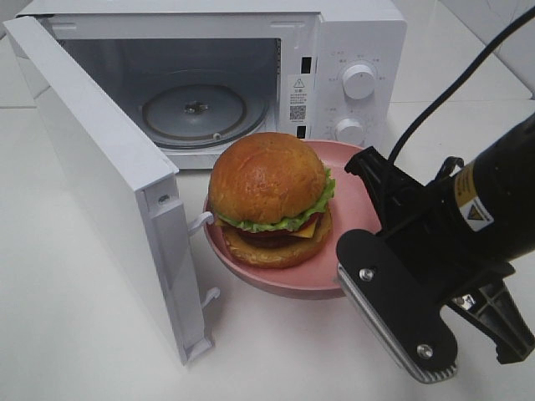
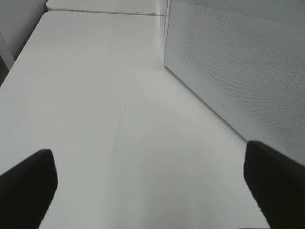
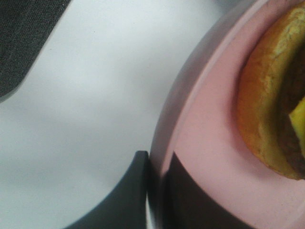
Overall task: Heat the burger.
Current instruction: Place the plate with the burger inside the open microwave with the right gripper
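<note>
Burger sits upright on a round pink plate, just in front of the microwave cavity, w/ domed bun on top and lettuce, cheese & patty showing at the side. Microwave door is swung wide open on the left of the exterior view; the glass turntable inside is bare. Two white knobs are on the control panel, behind the plate's far edge. The right tool is clenched on the plate's rim at the side away from the door: in the wrist view one finger lies outside the rim & the other presses on the pink inner face, w/ the burger's bottom bun close by. Plate looks a bit tilted; can't tell if its base touches the white surface or hangs just above it. A black cable runs up from the right arm. The left tool is out of the exterior view; its wrist cam shows both fingers spread wide w/ nothing btwn them, released, over bare surface beside the perforated outer face of the door.
</note>
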You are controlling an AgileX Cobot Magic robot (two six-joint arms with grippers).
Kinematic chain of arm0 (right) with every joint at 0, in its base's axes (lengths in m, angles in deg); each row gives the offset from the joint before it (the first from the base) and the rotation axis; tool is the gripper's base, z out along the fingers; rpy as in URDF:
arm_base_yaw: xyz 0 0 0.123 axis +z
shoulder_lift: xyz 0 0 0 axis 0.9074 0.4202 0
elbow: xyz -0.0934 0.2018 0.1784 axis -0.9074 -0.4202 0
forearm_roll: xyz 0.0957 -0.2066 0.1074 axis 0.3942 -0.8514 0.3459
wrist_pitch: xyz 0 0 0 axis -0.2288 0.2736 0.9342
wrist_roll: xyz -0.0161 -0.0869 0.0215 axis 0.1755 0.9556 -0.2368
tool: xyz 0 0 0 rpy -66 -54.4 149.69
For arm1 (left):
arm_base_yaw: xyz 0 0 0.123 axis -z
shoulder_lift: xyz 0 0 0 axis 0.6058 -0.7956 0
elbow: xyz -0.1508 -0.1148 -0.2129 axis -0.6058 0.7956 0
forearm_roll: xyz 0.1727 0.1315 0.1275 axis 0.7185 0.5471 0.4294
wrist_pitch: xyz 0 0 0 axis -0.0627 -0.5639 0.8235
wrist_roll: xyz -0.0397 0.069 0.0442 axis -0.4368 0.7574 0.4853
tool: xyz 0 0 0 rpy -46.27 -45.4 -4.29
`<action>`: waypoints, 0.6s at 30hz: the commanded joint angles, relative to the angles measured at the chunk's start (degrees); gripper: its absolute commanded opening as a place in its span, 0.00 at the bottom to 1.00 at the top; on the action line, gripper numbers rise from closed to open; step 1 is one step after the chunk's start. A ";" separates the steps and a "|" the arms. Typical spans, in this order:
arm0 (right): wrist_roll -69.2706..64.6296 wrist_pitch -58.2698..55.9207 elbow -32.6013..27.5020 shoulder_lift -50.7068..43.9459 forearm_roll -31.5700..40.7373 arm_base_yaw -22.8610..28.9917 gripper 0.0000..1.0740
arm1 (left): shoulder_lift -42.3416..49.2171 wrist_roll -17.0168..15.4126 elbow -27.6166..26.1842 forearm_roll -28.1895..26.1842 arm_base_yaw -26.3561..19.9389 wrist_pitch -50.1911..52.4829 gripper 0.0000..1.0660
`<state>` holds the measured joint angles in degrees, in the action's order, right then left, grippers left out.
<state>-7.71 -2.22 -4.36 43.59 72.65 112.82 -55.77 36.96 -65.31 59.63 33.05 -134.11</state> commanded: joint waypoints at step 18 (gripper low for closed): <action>9.63 2.41 10.49 9.45 5.67 -5.16 0.00 | 0.29 0.00 0.06 -0.40 0.29 0.74 0.94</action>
<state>-0.61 -2.11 4.86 52.99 77.17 108.47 -55.77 36.96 -65.31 59.63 33.05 -134.11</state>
